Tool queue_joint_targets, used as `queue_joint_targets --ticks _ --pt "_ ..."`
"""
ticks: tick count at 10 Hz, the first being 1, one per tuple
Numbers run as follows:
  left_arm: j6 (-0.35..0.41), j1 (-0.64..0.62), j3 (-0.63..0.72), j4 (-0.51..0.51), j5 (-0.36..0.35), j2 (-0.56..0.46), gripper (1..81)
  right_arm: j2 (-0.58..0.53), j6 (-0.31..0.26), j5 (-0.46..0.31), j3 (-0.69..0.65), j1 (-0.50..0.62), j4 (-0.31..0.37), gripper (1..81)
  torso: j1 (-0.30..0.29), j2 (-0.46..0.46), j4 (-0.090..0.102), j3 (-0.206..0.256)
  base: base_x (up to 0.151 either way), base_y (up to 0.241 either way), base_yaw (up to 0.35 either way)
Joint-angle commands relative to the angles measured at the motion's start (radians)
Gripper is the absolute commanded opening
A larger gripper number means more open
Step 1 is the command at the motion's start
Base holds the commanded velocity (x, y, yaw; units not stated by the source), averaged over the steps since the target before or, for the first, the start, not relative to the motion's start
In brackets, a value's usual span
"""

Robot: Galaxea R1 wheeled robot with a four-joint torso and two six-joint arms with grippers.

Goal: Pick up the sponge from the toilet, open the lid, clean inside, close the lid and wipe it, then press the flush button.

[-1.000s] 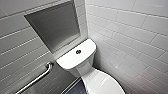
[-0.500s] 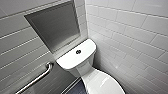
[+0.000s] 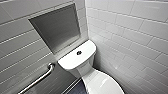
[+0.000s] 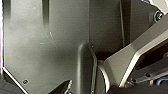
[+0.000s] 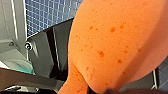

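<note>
The white toilet (image 3: pixel 85 67) stands in the corner, seen from above in the head view. Its flat cistern top (image 3: pixel 72 60) carries a round flush button (image 3: pixel 79 52). The glossy oval lid (image 3: pixel 102 83) lies shut over the bowl at the lower edge. In the right wrist view the orange sponge (image 5: pixel 112 42) looms close, pinched narrow at one end where my right gripper (image 5: pixel 100 90) is shut on it. Nothing is held in my left gripper, which is open.
A metal grab bar (image 3: pixel 37 80) runs along the tiled wall left of the toilet. A grey flat panel (image 3: pixel 56 27) sits above the cistern. White tiles (image 3: pixel 130 37) close the right side. Dark blue floor (image 3: pixel 76 88) shows beside the bowl.
</note>
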Motion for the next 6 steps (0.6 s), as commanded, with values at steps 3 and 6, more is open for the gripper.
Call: queue_joint_targets --ticks 3,6 --pt "-0.016 -0.073 -0.013 -0.116 0.059 -0.024 81.1 0.186 -0.007 -0.040 -0.237 -0.100 -0.072 1.0 -0.110 0.170 -0.038 0.117 0.000 0.000 0.000" --pt "-0.016 -0.061 -0.044 -0.118 0.061 -0.021 81.1 0.275 -0.007 -0.036 -0.360 -0.121 -0.111 1.0 -0.174 0.266 -0.019 0.089 0.000 0.000 0.000"
